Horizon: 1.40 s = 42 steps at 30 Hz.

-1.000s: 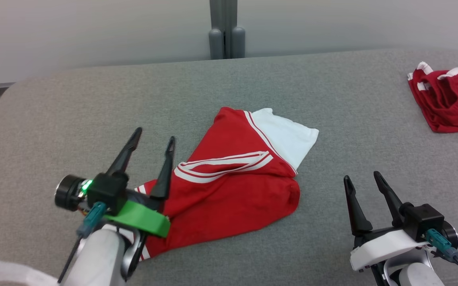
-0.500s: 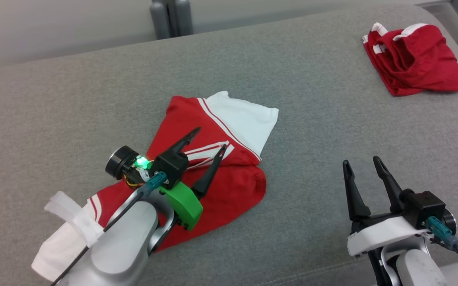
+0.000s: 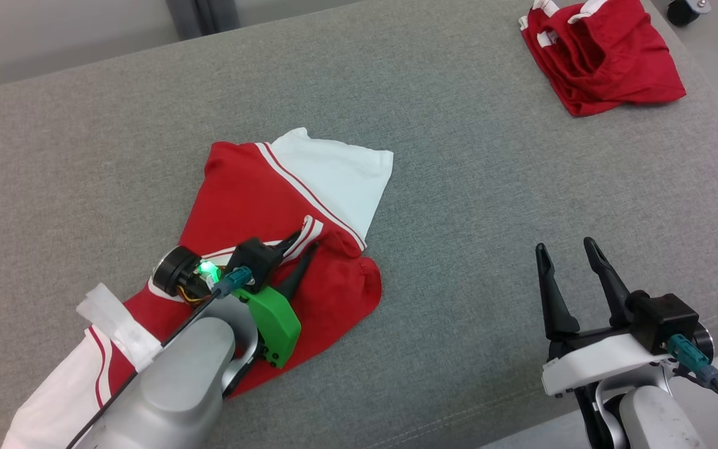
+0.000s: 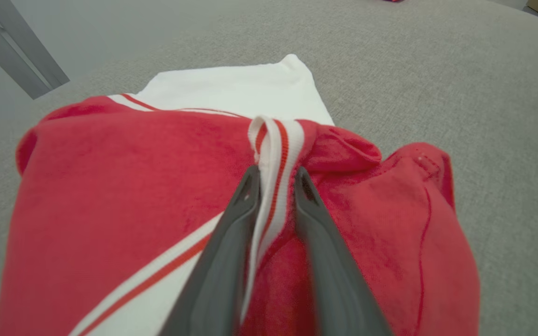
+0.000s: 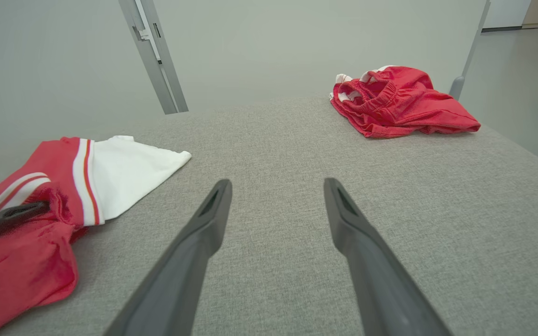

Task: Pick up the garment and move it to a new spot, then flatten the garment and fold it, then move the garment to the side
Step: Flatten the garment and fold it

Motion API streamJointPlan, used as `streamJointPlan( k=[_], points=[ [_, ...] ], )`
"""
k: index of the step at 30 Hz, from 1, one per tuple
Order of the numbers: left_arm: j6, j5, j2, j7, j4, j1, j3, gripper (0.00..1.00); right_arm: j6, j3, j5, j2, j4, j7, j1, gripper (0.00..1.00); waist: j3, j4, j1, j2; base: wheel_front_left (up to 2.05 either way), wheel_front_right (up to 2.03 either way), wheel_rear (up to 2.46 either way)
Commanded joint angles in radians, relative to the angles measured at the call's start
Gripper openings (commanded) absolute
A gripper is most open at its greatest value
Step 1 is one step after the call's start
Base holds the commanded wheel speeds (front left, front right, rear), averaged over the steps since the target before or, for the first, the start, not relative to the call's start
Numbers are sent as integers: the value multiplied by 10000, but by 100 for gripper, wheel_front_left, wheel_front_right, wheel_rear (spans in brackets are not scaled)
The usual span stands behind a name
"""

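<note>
Centrally, left gripper pinches the garment at its striped edge; right gripper spread above bare surface.

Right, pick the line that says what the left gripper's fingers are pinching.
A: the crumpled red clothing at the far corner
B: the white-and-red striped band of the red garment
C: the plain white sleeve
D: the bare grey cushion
B: in the left wrist view, the left gripper has both fingers pressed against a raised fold of the striped band on the red garment.
</note>
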State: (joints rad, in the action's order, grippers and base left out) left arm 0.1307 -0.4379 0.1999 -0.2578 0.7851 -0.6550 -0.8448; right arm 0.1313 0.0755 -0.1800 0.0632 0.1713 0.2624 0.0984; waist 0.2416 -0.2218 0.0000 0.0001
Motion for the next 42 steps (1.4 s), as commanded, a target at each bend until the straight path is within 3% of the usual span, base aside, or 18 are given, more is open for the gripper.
streamJointPlan(
  k=[1, 4, 8, 15, 21, 22, 23, 24, 33, 42],
  points=[
    [-4, -114, -34, -68, 118, -251, 17, 0, -10, -34, 61, -14, -42, 31, 106, 100, -31, 53, 0, -1, 0, 0, 0],
    [-4, -213, -130, -84, -73, -580, 249, 0, -12, -107, 104, 29, -71, 31, 47, 100, -110, 201, 0, -1, 0, 0, 0],
    [-114, -151, 263, -78, -1017, -948, 1343, 0, -10, -120, 167, 94, -47, 31, -115, 100, -264, 553, 0, -1, 0, 0, 0],
    [-410, -271, 1604, -73, -1543, -1236, 3436, 0, -10, -5, 127, 155, 19, 31, 21, 100, -328, 685, 0, -1, 0, 0, 0],
    [-593, -433, 2585, -73, -1078, -809, 4977, 0, -10, 31, 95, 209, -15, 31, 64, 100, -91, 537, 0, -1, 0, 0, 0],
    [-616, -441, 2656, -73, -977, -784, 5158, 24, -10, 20, 95, 204, -21, 30, 68, 100, -56, 529, 0, -1, 0, 0, 0],
    [-644, -405, 2727, -73, -844, -719, 5313, 86, -10, 14, 89, 199, -29, 30, 77, 100, -21, 521, 0, -1, 0, 0, 0],
    [-671, -366, 2760, -73, -789, -680, 5436, 100, -12, 10, 85, 199, -29, 31, 79, 100, 1, 518, 0, -1, 0, 0, 0],
    [-471, 331, 2504, -74, -1773, -74, 6518, 100, -10, -65, 168, 183, 106, 31, -13, 100, -349, 889, 0, -1, 0, 0, 0],
    [-401, 1006, 1757, -72, -3645, 1747, 7518, 100, -10, 6, 86, 219, 228, 31, -430, 100, -1234, 1635, 0, -1, 0, 0, 0]
  ],
)
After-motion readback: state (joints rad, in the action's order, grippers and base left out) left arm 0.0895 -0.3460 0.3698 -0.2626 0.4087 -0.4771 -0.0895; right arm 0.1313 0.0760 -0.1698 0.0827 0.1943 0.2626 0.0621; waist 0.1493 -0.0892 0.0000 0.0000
